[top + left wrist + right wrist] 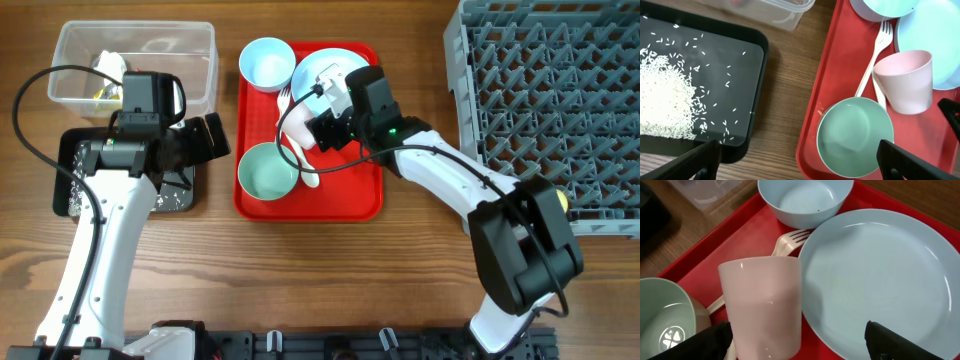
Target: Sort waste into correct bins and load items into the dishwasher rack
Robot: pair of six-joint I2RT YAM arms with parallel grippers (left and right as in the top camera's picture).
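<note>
A red serving tray (350, 200) carries a pale-blue bowl (267, 62), a round plate (335, 62), a green-tinted bowl (268, 172), a white fork (790, 242) and a spoon (305, 170). In the right wrist view the small pink cup (762, 307) lies on its side between the fingers of my right gripper (797, 342). It is open, and the cup is nearer its left finger. My left gripper (802, 160) hangs open over the tray's left edge by the green-tinted bowl (855, 132), holding nothing. Rice grains (665, 95) lie in the black tray (757, 60).
The clear tub (190, 45) at the back left holds white tissue and wrappers. The grey dishwasher rack (550, 100) fills the right side. The black tray (70, 185) sits in front of the tub, partly under my left arm.
</note>
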